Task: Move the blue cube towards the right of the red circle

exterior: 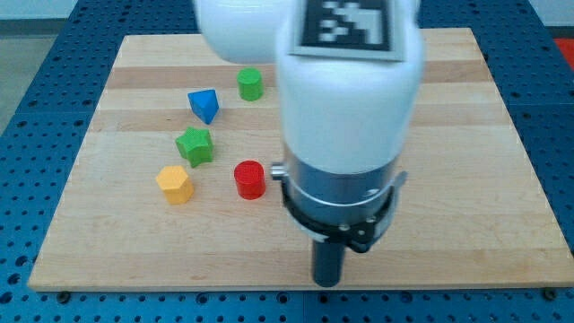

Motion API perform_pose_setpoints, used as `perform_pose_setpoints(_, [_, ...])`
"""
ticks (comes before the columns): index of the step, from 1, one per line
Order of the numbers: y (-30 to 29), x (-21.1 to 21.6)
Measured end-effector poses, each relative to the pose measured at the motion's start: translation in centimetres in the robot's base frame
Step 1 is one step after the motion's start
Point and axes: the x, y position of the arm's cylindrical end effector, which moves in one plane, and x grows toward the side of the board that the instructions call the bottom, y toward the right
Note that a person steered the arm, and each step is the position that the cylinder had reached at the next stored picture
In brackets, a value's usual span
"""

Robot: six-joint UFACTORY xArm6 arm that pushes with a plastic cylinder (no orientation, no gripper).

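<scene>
My tip [328,282] sits close to the desk's [466,224] bottom edge, a little right of its middle, with the bulky white arm [345,108] rising above it and covering much of the desk's centre. This end effector is only a straight dark rod, so there is nothing on it to spread or press together, and it pinches nothing; it touches no block. All the blocks lie toward the desk's left half. The blue cube [204,105] rests in the upper-left part of the desk, well apart from my tip. Just to its right, nearer the top edge, stands a green cylinder [250,84]. Below the blue cube is a green star-shaped block [195,145], and further toward the bottom-left corner a yellow block [175,184], roughly hexagonal. The red circle [249,178] stands right of the yellow block, near the arm's dark collar, up and to the left of my tip.
</scene>
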Motion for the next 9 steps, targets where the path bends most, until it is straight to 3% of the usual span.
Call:
perform_pose_setpoints(4, [-0.1, -5.6])
perform_pose_setpoints(9, [-1.5, -6.3])
